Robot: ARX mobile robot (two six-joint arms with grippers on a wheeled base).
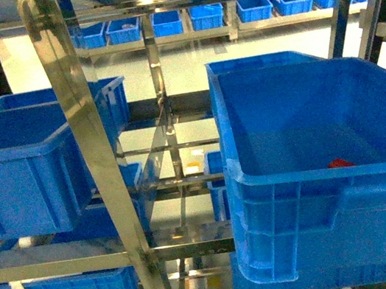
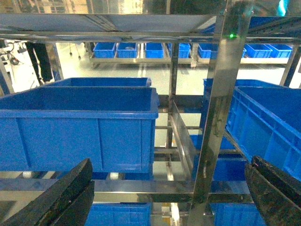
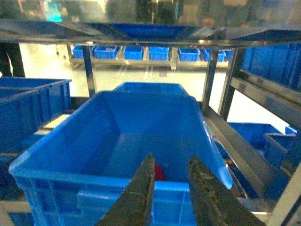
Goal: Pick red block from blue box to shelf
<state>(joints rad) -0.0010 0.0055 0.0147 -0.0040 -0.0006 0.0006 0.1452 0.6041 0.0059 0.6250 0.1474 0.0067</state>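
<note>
Since the red block (image 3: 160, 172) lies on the floor of the blue box (image 3: 117, 136), just beyond and between the right gripper's (image 3: 171, 165) fingers (image 3: 141, 188), the step in hand looks like the approach before the pick. Those fingers stand a little apart and hold nothing, poised short of the near rim. Next, I judge, they must clear that rim and dip down around the block. The left gripper (image 2: 169, 188) hangs wide open, facing the shelf (image 2: 216, 117), also holding nothing.
</note>
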